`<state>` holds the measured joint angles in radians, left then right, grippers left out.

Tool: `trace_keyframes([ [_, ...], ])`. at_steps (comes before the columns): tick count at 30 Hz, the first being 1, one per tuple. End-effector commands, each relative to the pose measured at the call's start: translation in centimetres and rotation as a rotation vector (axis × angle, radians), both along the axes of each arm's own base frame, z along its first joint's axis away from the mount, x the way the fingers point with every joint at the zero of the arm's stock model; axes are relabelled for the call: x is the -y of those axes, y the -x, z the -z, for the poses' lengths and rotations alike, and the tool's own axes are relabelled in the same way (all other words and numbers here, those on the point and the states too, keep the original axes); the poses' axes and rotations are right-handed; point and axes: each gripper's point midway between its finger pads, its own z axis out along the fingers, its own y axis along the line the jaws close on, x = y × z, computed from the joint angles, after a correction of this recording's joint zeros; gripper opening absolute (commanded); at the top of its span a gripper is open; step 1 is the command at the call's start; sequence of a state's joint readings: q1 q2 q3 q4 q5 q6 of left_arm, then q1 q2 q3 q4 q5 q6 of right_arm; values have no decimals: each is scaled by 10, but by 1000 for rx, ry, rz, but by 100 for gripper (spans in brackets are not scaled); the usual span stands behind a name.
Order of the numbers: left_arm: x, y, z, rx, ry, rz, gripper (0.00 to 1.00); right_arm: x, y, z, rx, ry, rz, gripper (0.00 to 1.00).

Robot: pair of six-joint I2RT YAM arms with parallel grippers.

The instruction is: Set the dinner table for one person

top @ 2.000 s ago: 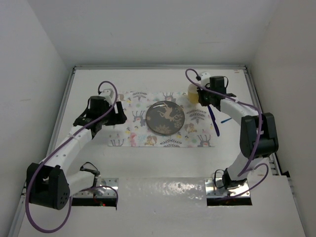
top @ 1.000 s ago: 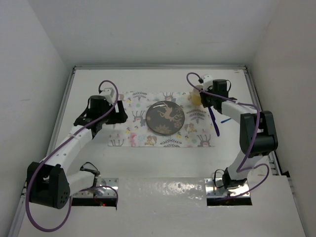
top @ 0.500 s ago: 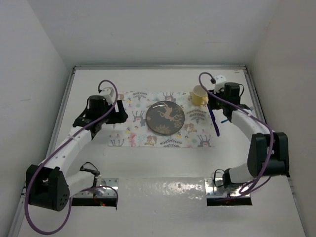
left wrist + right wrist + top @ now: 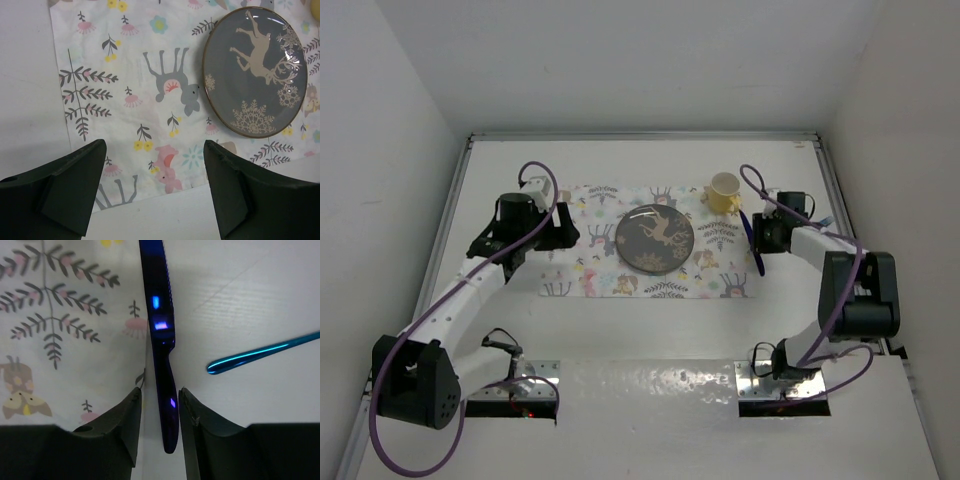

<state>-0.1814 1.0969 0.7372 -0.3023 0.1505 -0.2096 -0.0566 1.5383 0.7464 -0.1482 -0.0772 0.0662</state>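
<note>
Right gripper: since two seconds earlier, we saw that it had left the yellow cup and come to the right edge of the placemat. Its fingers stood narrowly apart on either side of one end of the dark blue utensil. Slivers of table showed between them, so it was not clamped.
Yellow cup: it stood upright and alone on the placemat's far right corner.
Dark blue utensil: it lay along the placemat's right edge.
Teal utensil: it lay on bare table just right of the placemat, beyond the dark blue one and apart from it.
Plate: dark, with a deer and snowflakes, it rested at the placemat's middle.
Left gripper: it had kept its place above the placemat's left part, jaws wide apart, and we saw nothing between them.
Dinner table: the white top with silver rails lay under the placemat, with bare top showing all round it.
</note>
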Motion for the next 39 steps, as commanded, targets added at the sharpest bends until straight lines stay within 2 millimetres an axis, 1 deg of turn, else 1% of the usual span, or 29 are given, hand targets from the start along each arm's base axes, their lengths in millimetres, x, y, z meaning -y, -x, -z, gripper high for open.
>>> trace_keyframes([
  [1, 2, -8, -16, 67, 9, 14, 77, -4, 8, 15, -54, -45, 52, 36],
  [3, 2, -7, -16, 67, 9, 14, 77, -1, 13, 21, -59, -34, 67, 37],
  [13, 3, -8, -15, 63, 14, 23, 77, 7, 26, 38, -121, 10, 101, 37],
  [16, 4, -8, -15, 65, 15, 25, 77, 9, 31, 41, -141, 16, 105, 31],
  [17, 5, -7, -15, 64, 17, 29, 77, 13, 35, 44, -154, 36, 119, 27],
  [20, 5, -7, -16, 64, 19, 31, 77, 17, 44, 48, -182, 62, 137, 19],
  [21, 5, -7, -16, 66, 20, 33, 77, 18, 45, 49, -186, 65, 139, 14],
  [22, 5, -7, -16, 65, 21, 34, 77, 18, 45, 48, -185, 66, 141, 11],
  [23, 6, -7, -17, 68, 22, 35, 77, 18, 45, 45, -177, 65, 143, 9],
  [24, 6, -7, -17, 70, 23, 37, 77, 17, 44, 43, -168, 60, 142, 2],
  [25, 7, -7, -17, 70, 24, 39, 77, 17, 43, 39, -157, 58, 145, 0],
  [26, 7, -7, -17, 69, 26, 40, 77, 18, 41, 35, -142, 58, 152, 0],
  [28, 7, -7, -17, 70, 28, 41, 77, 20, 32, 19, -84, 61, 170, 0],
  [29, 7, -7, -17, 70, 28, 41, 77, 19, 27, 7, -46, 54, 184, 0],
  [32, 8, -7, -17, 67, 32, 41, 77, 16, 22, -12, 6, 53, 198, 0],
  [33, 8, -8, -17, 67, 34, 42, 77, 14, 20, -21, 36, 51, 195, 0],
  [36, 8, -8, -16, 65, 35, 43, 77, 8, 22, -35, 67, 40, 197, 0],
  [39, 9, -8, -15, 60, 37, 45, 77, -7, 28, -37, 49, 48, 169, 0],
])
